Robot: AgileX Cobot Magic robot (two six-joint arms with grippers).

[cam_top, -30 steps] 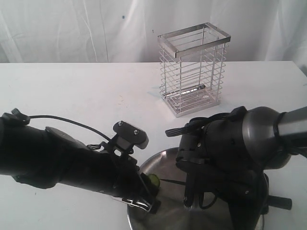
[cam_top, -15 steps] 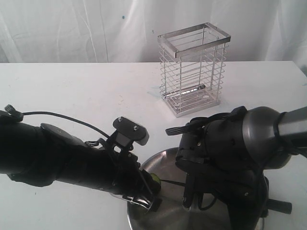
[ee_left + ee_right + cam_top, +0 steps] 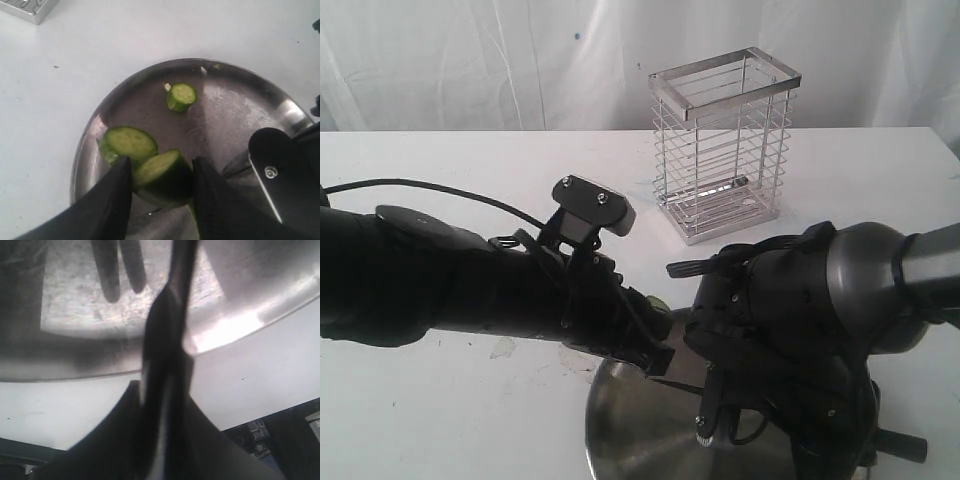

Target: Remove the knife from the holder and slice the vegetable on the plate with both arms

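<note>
Two cut rounds already lie on the plate; the holder stands emptied. The vegetable is clamped in the left gripper, the knife in the right gripper. More slicing seems left.

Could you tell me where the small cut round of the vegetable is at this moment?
In the left wrist view, the small round lies alone on the plate, apart from the larger vegetable piece held between the left gripper's fingers.
</note>
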